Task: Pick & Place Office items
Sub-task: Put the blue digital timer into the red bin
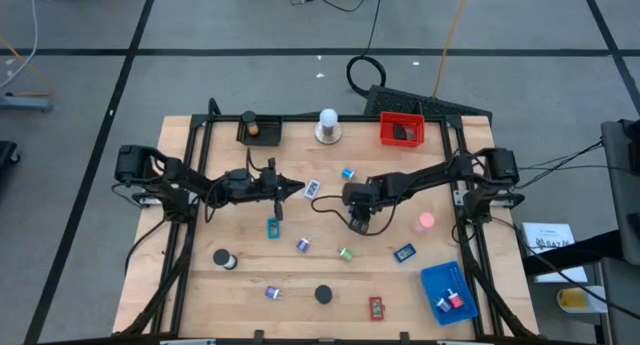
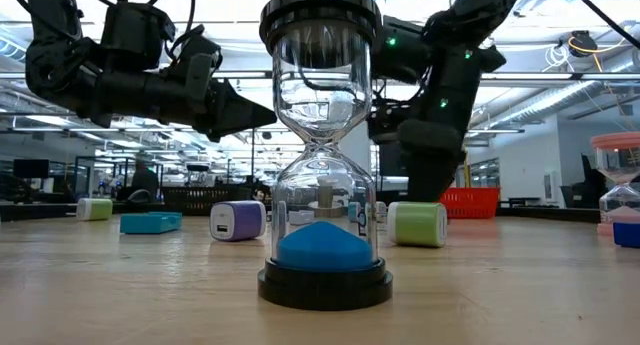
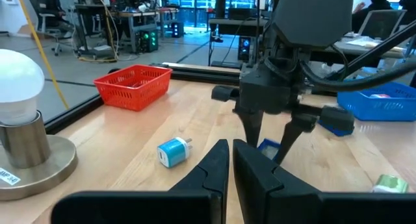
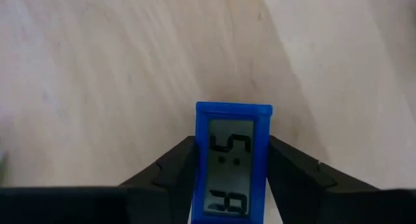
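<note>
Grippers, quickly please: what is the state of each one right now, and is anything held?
Left gripper: shut, holding nothing, above the table.
Right gripper: fingers on both sides of the blue digital timer, closed on it and carrying it.

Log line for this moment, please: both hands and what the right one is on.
left hand: shut, empty, hovering mid-table | right hand: fingers holding blue rectangular digital clock just above wooden table

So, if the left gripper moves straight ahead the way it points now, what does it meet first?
Most likely the right gripper, holding a blue clock just ahead; depth is unclear.
</note>
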You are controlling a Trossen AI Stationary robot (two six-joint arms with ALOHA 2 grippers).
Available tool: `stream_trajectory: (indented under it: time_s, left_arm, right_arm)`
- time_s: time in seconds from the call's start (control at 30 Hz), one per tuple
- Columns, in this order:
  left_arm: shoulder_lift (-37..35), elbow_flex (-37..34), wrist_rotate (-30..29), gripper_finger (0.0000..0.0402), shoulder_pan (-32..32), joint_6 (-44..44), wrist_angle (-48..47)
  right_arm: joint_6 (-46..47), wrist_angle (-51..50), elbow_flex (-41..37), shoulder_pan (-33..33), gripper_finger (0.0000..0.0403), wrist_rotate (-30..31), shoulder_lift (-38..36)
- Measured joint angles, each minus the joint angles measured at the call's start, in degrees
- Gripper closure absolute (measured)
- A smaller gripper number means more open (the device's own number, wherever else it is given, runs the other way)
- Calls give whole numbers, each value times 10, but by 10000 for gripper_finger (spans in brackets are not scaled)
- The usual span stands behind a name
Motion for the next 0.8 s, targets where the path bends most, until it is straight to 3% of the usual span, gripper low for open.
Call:
stream_trajectory:
  time_s: [0.23, 0.47, 0.8]
  left_arm:
    - [0, 0, 0, 376, 0, 0, 0]
    - [0, 0, 0, 376, 0, 0, 0]
    - [0, 0, -1, 376, 0, 2, 0]
  right_arm:
    - [41, -23, 1, -39, 258, 1, -97]
    - [29, -51, 1, -162, 250, 29, -187]
    - [14, -33, 2, -319, 247, 37, -182]
